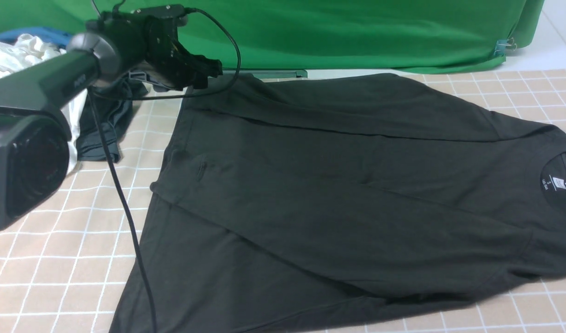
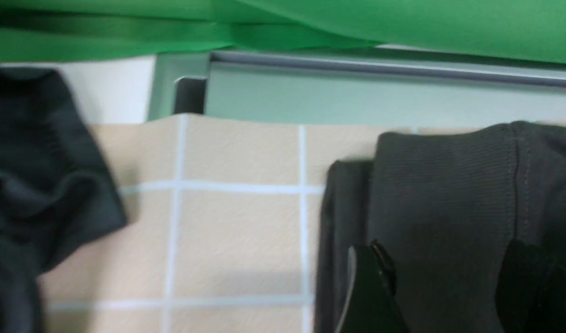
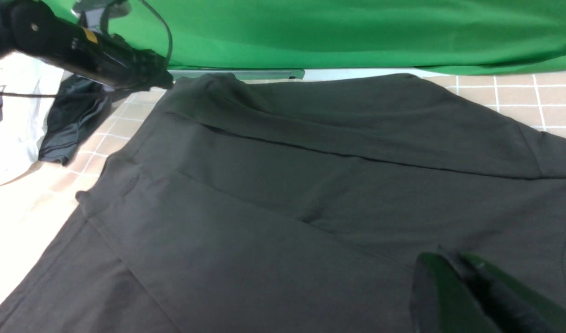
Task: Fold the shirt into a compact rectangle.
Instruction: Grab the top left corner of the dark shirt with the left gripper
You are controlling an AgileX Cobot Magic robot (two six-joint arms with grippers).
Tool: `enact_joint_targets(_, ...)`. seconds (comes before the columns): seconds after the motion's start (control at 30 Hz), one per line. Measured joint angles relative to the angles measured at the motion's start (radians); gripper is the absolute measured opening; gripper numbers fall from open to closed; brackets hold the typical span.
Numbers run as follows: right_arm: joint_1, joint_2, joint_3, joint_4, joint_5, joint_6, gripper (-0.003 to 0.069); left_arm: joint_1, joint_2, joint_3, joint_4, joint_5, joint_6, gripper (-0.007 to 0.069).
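Observation:
The black shirt (image 1: 334, 185) lies spread on the checked table cover, its two sleeves folded in over the body. Its collar and white neck label (image 1: 558, 182) are at the right edge. My left gripper (image 1: 211, 69) is at the shirt's far left corner. In the left wrist view this gripper (image 2: 449, 277) is open, its fingers wide apart over the hemmed corner of the shirt (image 2: 449, 185). My right gripper (image 3: 452, 259) does not show in the front view. In its wrist view its jaws are shut well above the shirt (image 3: 287, 185) near the collar.
A white garment (image 1: 24, 55) and a smaller dark grey garment (image 1: 102, 125) are piled at the far left, close to my left arm. A green backdrop (image 1: 334, 32) hangs behind the table. The left arm's black cable (image 1: 126, 208) trails across the checked cover (image 1: 56, 254).

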Motion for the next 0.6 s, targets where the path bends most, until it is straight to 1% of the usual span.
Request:
enact_joint_targets(0.17, 0.0, 0.002, 0.0, 0.0, 0.0, 0.0, 0.0071, 0.0, 0.024, 0.0, -0.015, -0.029, 0.045, 0.0361)
enact_joint_targets(0.47, 0.0, 0.002, 0.0, 0.0, 0.0, -0.001, 0.0071, 0.0, 0.058, -0.005, -0.015, -0.041, 0.051, 0.0359)
enact_joint_targets(0.57, 0.0, 0.002, 0.0, 0.0, 0.0, -0.001, 0.0071, 0.0, 0.06, -0.005, -0.015, -0.042, 0.055, 0.0318)
enact_joint_targets(0.6, 0.0, 0.002, 0.0, 0.0, 0.0, -0.001, 0.0071, 0.0, 0.062, -0.006, -0.015, -0.042, 0.058, 0.0277)
